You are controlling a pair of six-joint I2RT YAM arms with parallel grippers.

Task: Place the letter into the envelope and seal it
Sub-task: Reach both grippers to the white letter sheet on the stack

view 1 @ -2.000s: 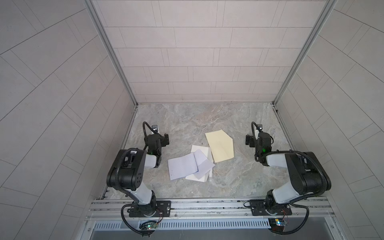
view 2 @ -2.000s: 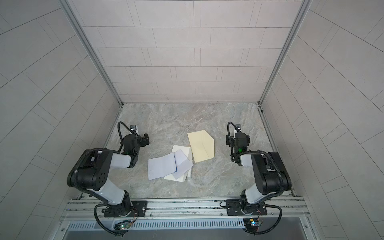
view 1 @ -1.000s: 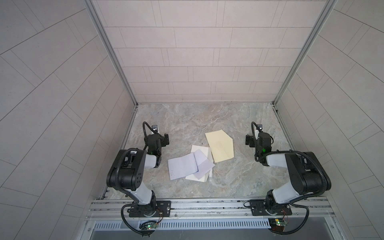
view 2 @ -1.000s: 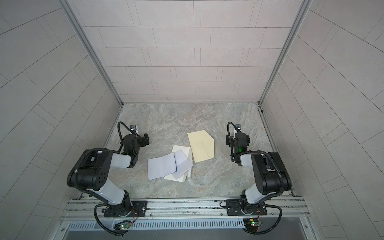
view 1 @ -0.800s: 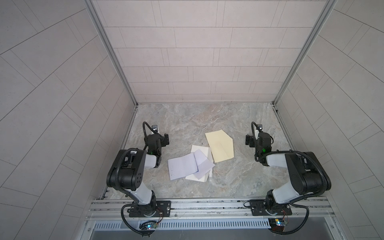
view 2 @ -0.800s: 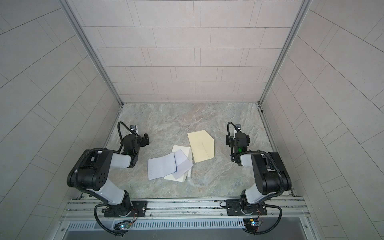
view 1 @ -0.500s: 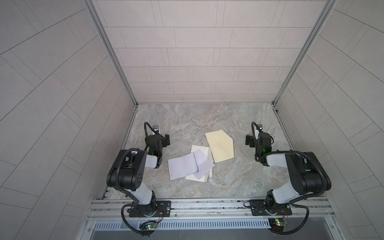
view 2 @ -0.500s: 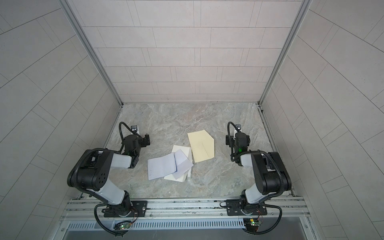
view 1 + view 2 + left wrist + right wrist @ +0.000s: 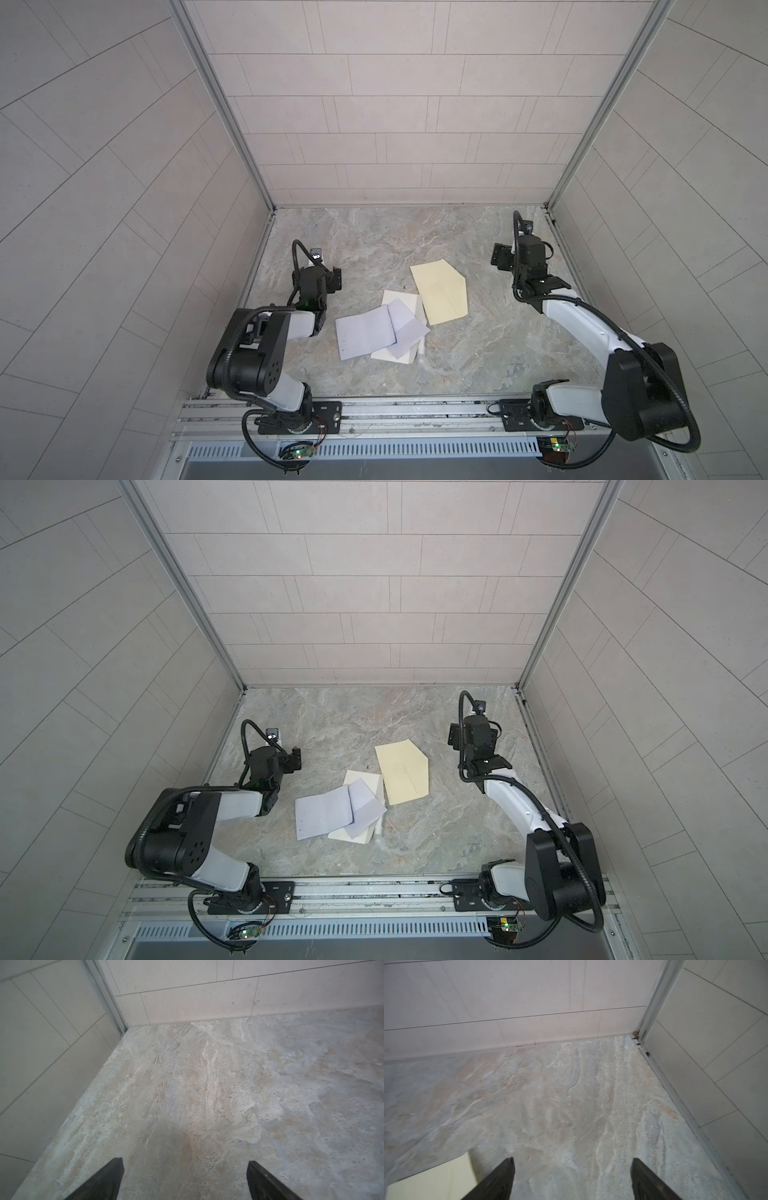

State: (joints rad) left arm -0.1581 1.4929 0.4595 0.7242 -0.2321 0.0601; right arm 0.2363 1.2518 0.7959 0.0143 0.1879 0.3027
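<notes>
Letter (image 9: 365, 334) lies flat in the middle of the tabletop (image 9: 478, 365), envelope (image 9: 442, 297) just beside it toward the far edge. Left end effector (image 9: 185, 1180) and right end effector (image 9: 572, 1178) hang released, empty, near the side edges; I judge that leaves both unobstructed.

Letter sheets (image 9: 365, 334) on table (image 9: 374, 249), envelope (image 9: 440, 297) just right and behind — left claw (image 9: 185, 1161), right claw (image 9: 572, 1159) flanking.

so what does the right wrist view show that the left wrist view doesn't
Only the right wrist view: a corner of the pale yellow paper envelope beside the right gripper. Only the left wrist view: the left gripper, no paper. Both: open dark jaws holding nothing, grey marbled stone tabletop, pale tiled walls, a metal corner post.
</notes>
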